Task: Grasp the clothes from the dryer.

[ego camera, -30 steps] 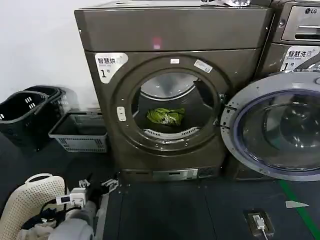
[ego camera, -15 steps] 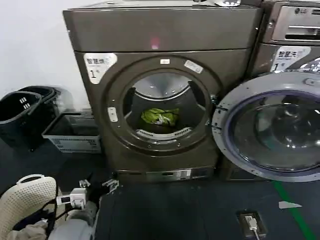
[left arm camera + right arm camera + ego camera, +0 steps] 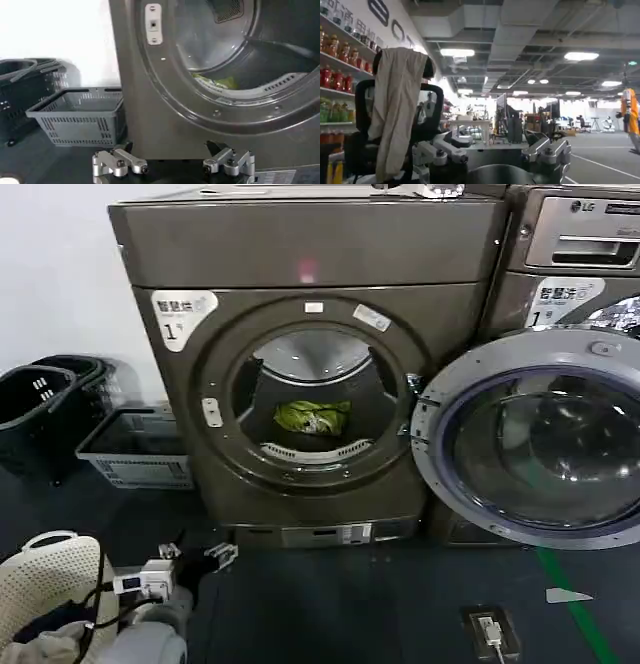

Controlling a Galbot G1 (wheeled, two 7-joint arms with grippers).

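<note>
Clothes [image 3: 312, 417]: yellow-green bundle lying low inside the drum of the dryer [image 3: 310, 254], door swung open to the right. Left gripper [image 3: 173, 164]: fingers apart, low near the floor, left of the port. Right gripper [image 3: 495, 155]: fingers apart, facing the room.

clothes [image 3: 312, 417]: yel-green bundle, in drum | dryer [image 3: 300, 374]: door open

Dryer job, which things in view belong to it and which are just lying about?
Belongs to the job:
- dryer, door open
- clothes, in the drum
- left tool, open, low before the dryer

Just lying about:
- grey basket
- black baskets
- LG machine
- white basket
</note>
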